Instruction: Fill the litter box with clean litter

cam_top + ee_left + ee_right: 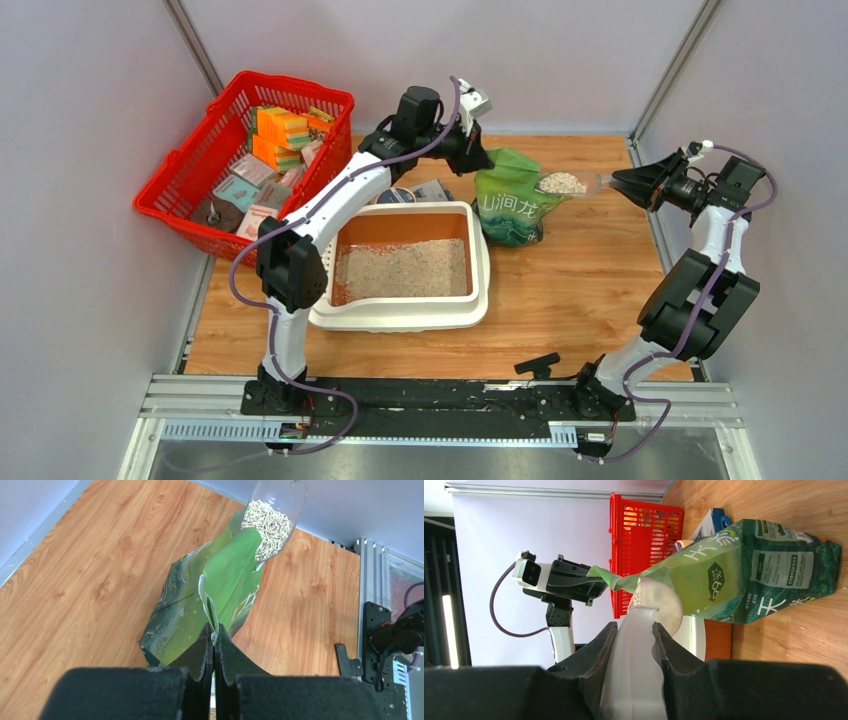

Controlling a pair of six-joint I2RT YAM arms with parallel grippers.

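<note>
Litter box [400, 316] lies on the worktop [580, 290] in front of the left arm's base, with a flat bed of clean litter [402, 270] over most of its orange floor.

The left tool [479, 157] has its fingers pressed together on the top lip of the green bag [512, 207], which stands just behind the box's far right corner. The right tool [626, 184] is clamped on the handle of a clear scoop [566, 183]. The scoop is level over the bag's mouth and carries a small heap of pale pellets.

The worktop is wood-grain board. Plain pale walls [90, 300] close it in on three sides and a metal rail [450, 400] runs along the near edge.

The left arm [330, 200] crosses the box's left side and covers that wall. Behind the box's far rim a dark round thing and a flat packet show only in part, and I cannot tell what they are. In the right wrist view the scoop's bowl is a blurred white shape against the bag.

A red mesh basket [193, 150] full of small packets stands tilted at the far left, apart from the box.
</note>
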